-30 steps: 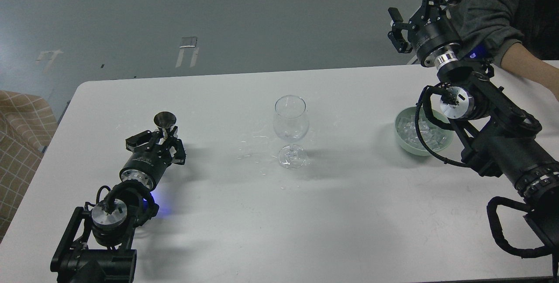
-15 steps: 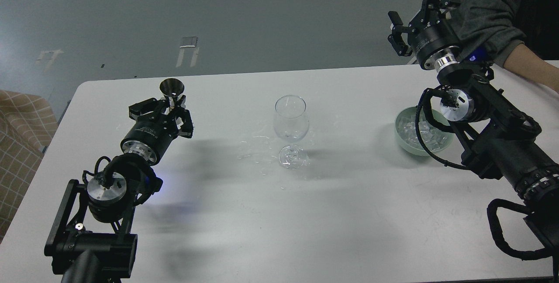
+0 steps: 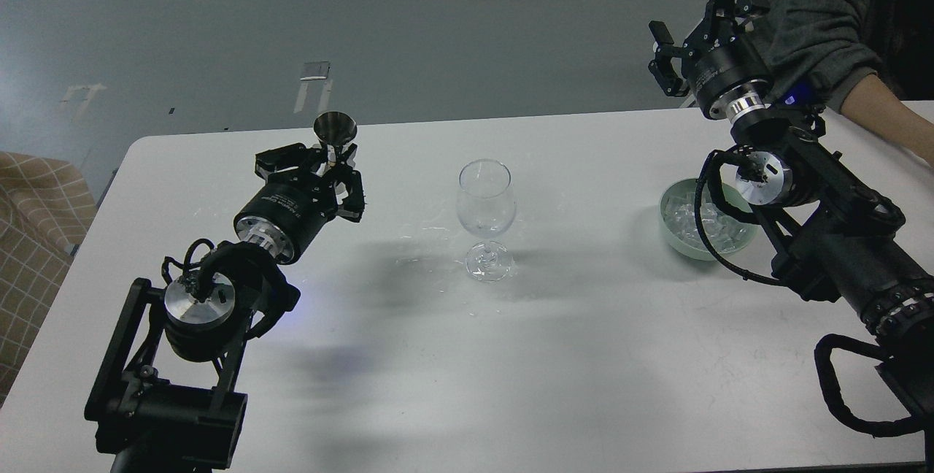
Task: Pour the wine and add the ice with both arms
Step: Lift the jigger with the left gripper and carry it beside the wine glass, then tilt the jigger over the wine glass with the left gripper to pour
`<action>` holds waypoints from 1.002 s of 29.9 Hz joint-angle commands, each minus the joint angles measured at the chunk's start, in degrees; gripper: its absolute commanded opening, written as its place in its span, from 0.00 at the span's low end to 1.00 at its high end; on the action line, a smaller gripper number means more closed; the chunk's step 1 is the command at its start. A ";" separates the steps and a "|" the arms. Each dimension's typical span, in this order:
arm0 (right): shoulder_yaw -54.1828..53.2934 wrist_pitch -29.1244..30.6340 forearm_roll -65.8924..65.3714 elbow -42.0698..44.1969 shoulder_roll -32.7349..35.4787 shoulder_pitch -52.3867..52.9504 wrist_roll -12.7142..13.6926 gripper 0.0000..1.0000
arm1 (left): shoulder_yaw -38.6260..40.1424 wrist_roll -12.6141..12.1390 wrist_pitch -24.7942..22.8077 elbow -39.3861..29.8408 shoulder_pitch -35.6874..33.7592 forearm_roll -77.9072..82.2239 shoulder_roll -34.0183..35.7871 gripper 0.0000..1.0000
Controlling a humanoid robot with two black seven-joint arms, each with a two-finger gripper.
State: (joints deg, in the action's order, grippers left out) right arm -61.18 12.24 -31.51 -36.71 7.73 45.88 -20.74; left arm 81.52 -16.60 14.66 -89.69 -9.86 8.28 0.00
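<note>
A clear stemmed wine glass [image 3: 486, 217] stands at the middle of the white table [image 3: 554, 356]; whether it holds liquid cannot be told. My left gripper [image 3: 337, 165] is shut on the stem of a small dark metal cup [image 3: 334, 128], held upright above the table to the left of the glass. A pale green bowl [image 3: 671, 233] of ice cubes [image 3: 686, 219] sits at the right, partly hidden by my right arm. My right gripper [image 3: 693, 24] is open and empty, raised high above the table's far right edge.
Small clear bits or drops [image 3: 430, 239] lie on the table just left of the glass foot. A person's grey-sleeved arm [image 3: 839, 28] rests at the far right corner, close behind my right gripper. A checked cloth [image 3: 29, 210] lies off the table's left edge.
My left gripper has carried the metal cup further up and to the right, toward the glass. My right arm has barely moved.
</note>
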 commanded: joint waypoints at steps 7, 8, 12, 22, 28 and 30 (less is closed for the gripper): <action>0.00 -0.03 -0.04 -0.64 0.01 -0.70 0.00 1.00 | -3.20 -0.10 0.98 -2.25 0.10 1.91 0.00 0.00; 0.00 -0.03 -0.04 -0.64 0.01 -0.96 0.00 1.00 | -3.56 -0.10 1.33 -2.59 0.01 1.92 0.00 0.00; 0.00 -0.03 -0.04 -0.64 0.01 -1.14 0.00 1.00 | -5.49 -0.19 2.30 -3.13 -0.34 2.79 0.00 0.00; 0.00 -0.03 0.04 -0.73 -0.08 -1.32 0.00 1.00 | -8.56 -1.24 4.15 -2.60 -2.71 5.08 0.00 0.00; -0.08 -0.03 -0.04 -0.73 -0.26 -1.49 -0.09 1.00 | -10.32 -2.21 5.73 -2.60 -3.68 8.33 0.00 0.00; -0.08 -0.03 0.04 -0.73 -0.35 -1.49 -0.09 1.00 | -10.77 -2.30 5.99 -2.60 -3.77 8.94 0.00 0.00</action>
State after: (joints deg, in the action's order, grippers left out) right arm -61.17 12.22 -31.55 -37.45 7.55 44.39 -20.83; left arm 71.50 -18.59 20.12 -92.26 -13.40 16.29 0.00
